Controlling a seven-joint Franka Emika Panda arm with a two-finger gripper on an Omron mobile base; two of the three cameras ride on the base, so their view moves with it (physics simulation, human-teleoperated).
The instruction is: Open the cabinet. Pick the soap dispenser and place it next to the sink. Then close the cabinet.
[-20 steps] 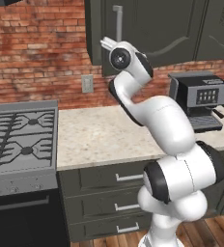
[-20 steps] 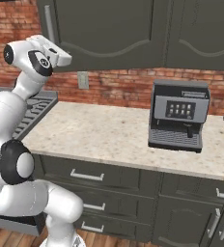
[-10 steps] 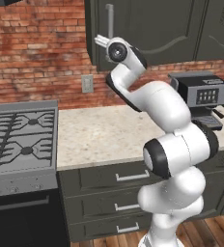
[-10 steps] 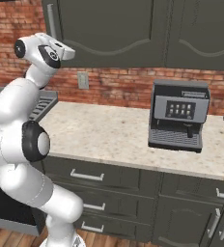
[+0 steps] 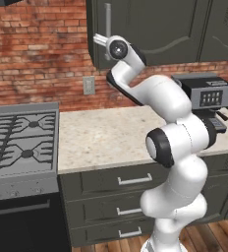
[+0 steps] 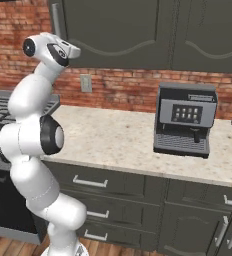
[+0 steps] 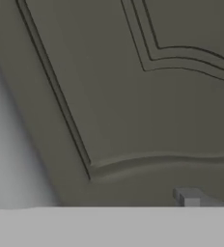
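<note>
At the upper middle of the left base view, I am seeing the gripper [image 5: 100, 39] raised high, right at the lower end of the silver bar handle [image 5: 107, 20] on the cabinet [image 5: 155, 29]. The fingers are pointing toward the left of that frame, and the claw is standing wide open with nothing in it. I cannot tell whether a finger is touching the handle or just sitting beside it.

In the right base view I am finding the gripper [image 6: 74, 51] in the upper left, just right of the handle [image 6: 57, 21], in front of the closed, arched-panel cabinet [image 6: 138, 30] door. The arm is rising from the lower left of that frame and bending back toward the wall.

In the hand view I am looking straight at the dark grey-green door [image 7: 133, 96] from very close; its arched moulding is curving across the middle of the frame, and the pale handle [image 7: 10, 159] is running blurred down the left edge. One grey finger [image 7: 189, 197] is showing at the lower right.

Below, the speckled countertop [image 5: 111, 135] is stretching across the middle of the left base view, with a gas stove [image 5: 20, 142] at the left and a coffee machine [image 5: 207, 101] at the right. A wall outlet [image 5: 89, 85] is sitting on the brick wall [image 5: 37, 54] under the cabinet. The door is shut, so I cannot tell where the soap dispenser is.
</note>
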